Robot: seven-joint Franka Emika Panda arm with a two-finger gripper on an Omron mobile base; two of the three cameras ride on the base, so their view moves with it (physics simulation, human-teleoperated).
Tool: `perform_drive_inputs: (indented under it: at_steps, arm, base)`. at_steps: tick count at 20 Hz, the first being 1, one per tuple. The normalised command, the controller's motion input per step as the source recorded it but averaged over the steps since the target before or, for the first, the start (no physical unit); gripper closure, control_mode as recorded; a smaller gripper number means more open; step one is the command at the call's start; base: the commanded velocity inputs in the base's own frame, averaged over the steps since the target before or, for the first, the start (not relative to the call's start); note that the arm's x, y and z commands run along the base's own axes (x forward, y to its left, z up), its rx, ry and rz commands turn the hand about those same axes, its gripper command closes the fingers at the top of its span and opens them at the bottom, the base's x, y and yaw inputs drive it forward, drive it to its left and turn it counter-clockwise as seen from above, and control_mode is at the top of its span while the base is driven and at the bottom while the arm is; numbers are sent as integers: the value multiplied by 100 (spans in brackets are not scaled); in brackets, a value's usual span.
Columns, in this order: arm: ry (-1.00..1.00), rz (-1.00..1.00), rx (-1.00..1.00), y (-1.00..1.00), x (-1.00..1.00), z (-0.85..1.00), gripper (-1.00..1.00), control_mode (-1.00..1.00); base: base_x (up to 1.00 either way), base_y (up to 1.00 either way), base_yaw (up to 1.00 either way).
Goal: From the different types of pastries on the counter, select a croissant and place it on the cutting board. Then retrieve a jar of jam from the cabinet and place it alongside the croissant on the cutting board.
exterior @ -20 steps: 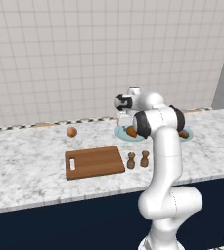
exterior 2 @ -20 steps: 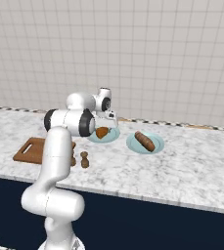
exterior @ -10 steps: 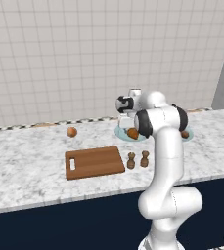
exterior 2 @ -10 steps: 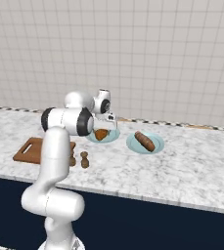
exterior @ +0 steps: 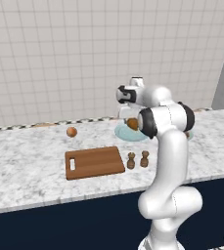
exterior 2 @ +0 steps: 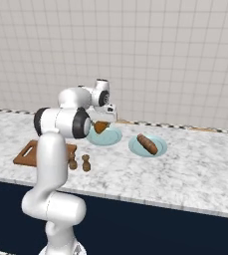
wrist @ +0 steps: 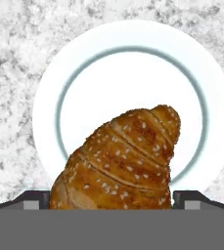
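The jaws (wrist: pixel 111 197) are closed on the croissant (wrist: pixel 121 161), which is held between their two tips a little above a pale blue plate (wrist: pixel 50 97). From the base cameras the croissant (exterior: pixel 132 123) hangs from the hand above that plate (exterior: pixel 123 133) at the back of the desk (exterior: pixel 30 166). The cutting board (exterior: pixel 94 162) lies bare, nearer the front edge and well apart from the jaws, with two small wooden shakers (exterior: pixel 137 160) just beside it. A round orange-brown pastry (exterior: pixel 72 131) rests beyond the board, and a long brown pastry (exterior 2: pixel 147 143) lies on a second plate. So the croissant is grasped and lifted: it must still be moved to the board, and fetching the jam is all still ahead.
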Motion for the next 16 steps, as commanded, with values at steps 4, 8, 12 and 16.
perform_drive_inputs:
  at_steps: [4,8,12,16]
  arm:
    - [0,2,0,77,-64,35,100,-100]
    - [0,0,0,86,-93,4,100,-100]
    - [0,0,0,79,-100,0,100,-100]
    - [0,0,-4,85,-88,0,100,-100]
  base:
    - [0,0,0]
    - [0,0,0]
    - [0,0,0]
    - [0,0,0]
